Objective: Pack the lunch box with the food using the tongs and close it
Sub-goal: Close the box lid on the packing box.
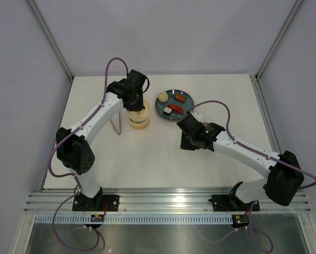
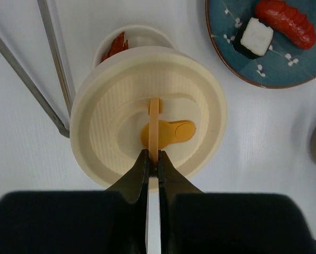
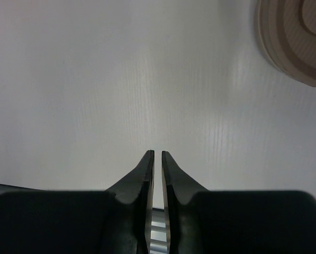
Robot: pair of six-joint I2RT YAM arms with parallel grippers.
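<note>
Left gripper [image 2: 152,159] pinches the cream lid [image 2: 110,106] by its orange strap [image 2: 154,114], apparently closing; next, seat it squarely on the lunch box [image 2: 142,36] at top-centre.

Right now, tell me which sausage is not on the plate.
The red-orange sausage in the white lunch box, behind the cream lid; the other sausages lie on the teal plate.

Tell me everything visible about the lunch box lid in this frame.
The lid is a round, cream, plastic-looking disc with ribbed rings, an orange tab at its middle and a thin strap across it. The left gripper is shut on the strap, holding the lid over the lunch box but off-centre, so the box rim and a red-orange sausage inside show past its edge. Contact with the box is unclear.
</note>
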